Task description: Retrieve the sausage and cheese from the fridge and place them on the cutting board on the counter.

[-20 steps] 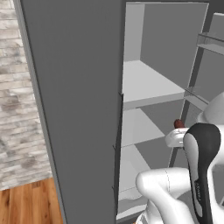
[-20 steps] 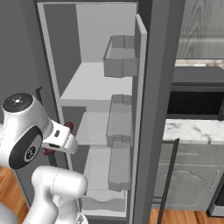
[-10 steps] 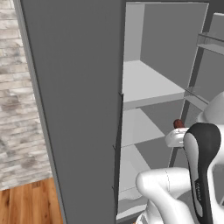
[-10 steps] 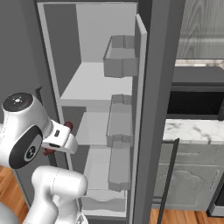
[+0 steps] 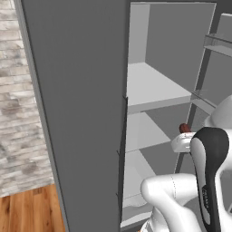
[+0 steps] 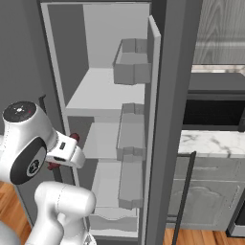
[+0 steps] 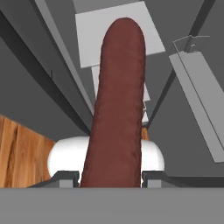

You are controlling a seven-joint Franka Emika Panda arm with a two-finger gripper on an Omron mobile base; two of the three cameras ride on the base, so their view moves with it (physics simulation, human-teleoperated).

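In the left base view, a brick wall [image 5: 18,113] and a strip of wooden floor [image 5: 31,210] lie at 9 and 7 o'clock, and beside them stands the wide dark door of the fridge [image 5: 81,113], closed, while the light grey shelves [image 5: 152,88] show past its edge. At about 4 o'clock in that view the white arm rises, and a rounded end of the sausage [image 5: 184,128] peeks out just above the arm's wrist, in front of the fridge opening and level with the middle shelf. In the right base view, the same dark red-brown link [image 6: 74,138] shows at 9 o'clock beside the wrist, with the door bins [image 6: 130,139] stacked at the centre and the counter [image 6: 215,142], white marble with grey veins over grey drawer fronts, at 3 o'clock past the door edge. In the hand view, the claw [image 7: 110,177] sits at 6 o'clock, its two fingers [image 7: 65,177] pressed against the sides of the sausage [image 7: 118,105], which stands up from between them toward 12 o'clock, with the shelves and the floor behind it.
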